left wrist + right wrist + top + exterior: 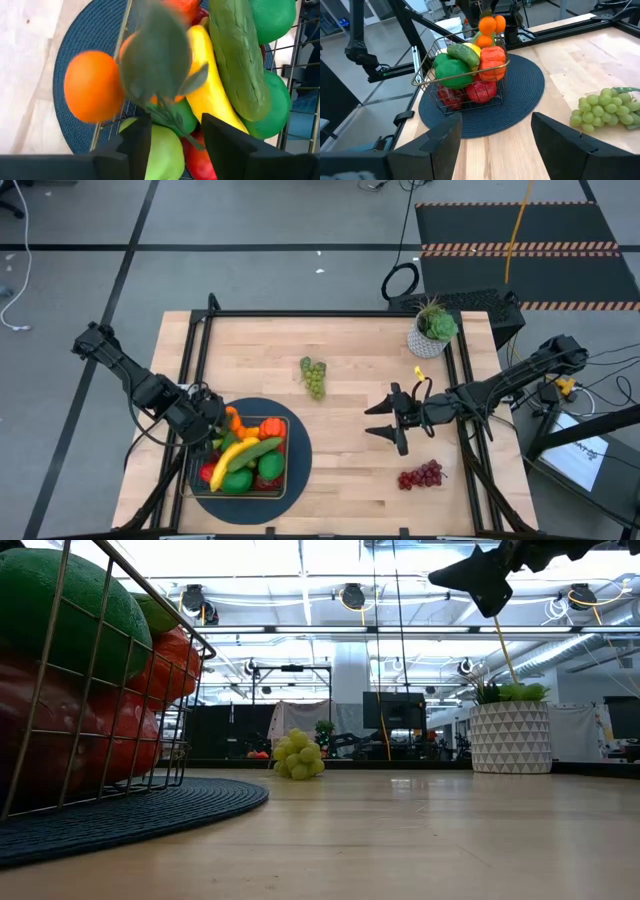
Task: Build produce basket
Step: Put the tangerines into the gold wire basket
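One wire basket point(283, 480) sits on one round dark mat point(300, 442) in the lower left of the high view. It is piled with toy produce point(245, 461). I can count one yellow banana point(228, 462), one long green cucumber point(256, 448), three oranges point(491, 24) on top at the far side, a red-orange pepper point(492, 63), and some round green and red ones below.

Two bunches of grapes lie on the bare table point(350, 470). One bunch of green grapes point(314, 375) lies in the middle of the high view. One bunch of purple grapes point(421, 475) lies at the lower right. One potted plant point(433, 330) stands at the upper right.

The left gripper point(212, 420) reaches in from the left and hangs over the basket's upper left corner, right above the oranges. Its jaws are apart and hold nothing.

The right gripper point(390, 420) is stretched out flat from the right, above the table between the two grape bunches. Its jaws are open and empty
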`<state>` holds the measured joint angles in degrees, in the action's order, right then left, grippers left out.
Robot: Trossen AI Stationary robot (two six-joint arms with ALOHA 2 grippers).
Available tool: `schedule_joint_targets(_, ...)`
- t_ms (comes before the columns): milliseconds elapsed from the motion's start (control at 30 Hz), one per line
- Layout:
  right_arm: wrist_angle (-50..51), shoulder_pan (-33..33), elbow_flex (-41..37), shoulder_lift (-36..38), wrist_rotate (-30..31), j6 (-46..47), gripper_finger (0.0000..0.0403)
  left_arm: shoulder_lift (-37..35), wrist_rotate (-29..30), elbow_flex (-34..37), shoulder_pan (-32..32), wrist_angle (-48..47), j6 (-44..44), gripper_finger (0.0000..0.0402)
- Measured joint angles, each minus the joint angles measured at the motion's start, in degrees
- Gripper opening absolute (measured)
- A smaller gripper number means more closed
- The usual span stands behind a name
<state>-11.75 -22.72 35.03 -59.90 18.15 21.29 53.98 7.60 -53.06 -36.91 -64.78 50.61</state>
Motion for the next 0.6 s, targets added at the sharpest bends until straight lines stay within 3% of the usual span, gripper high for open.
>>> schedule_joint_targets(233, 0.02, 0.0, 0.0, 0.0, 0.0, 0.39, 0.0233, -0.02, -6.67, -0.8, -0.94, -0.07, -0.54, 0.018)
schedule_joint_targets(333, -0.18, 0.0, -0.43, 0.0, 0.02, 0.48, 0.0233, -0.04, -6.12, -2.71, -1.14, -1.77, -1.94, 0.0166)
schedule_joint_targets(433, -0.42, 0.16, -1.45, -0.02, 1.37, 0.49, 0.0233, -0.04, -0.76, -4.46, -1.14, -2.11, -4.35, 0.0149)
schedule_joint_targets(600, -0.46, 0.2, -2.73, -0.04, 4.28, 0.94, 0.0233, -0.04, 14.61, -3.58, -1.07, -2.31, -5.25, 0.0135)
